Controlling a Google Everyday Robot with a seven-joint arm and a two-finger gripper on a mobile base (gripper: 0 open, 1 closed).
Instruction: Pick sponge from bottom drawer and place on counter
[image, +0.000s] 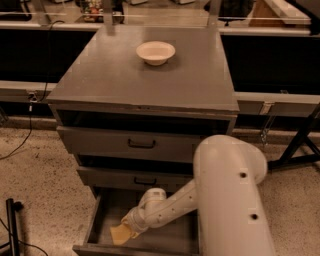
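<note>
The bottom drawer is pulled open below two closed drawers with black handles. A pale yellow sponge is held above its grey floor near the front left corner. My white arm reaches down into the drawer from the right. My gripper is right at the sponge's right edge and holds it. Most of the gripper is hidden behind the wrist. The counter is the flat grey cabinet top above.
A white bowl stands near the back middle of the counter. The middle drawer's front overhangs the drawer just above my wrist. My upper arm covers the cabinet's lower right. A black stand is on the floor at left.
</note>
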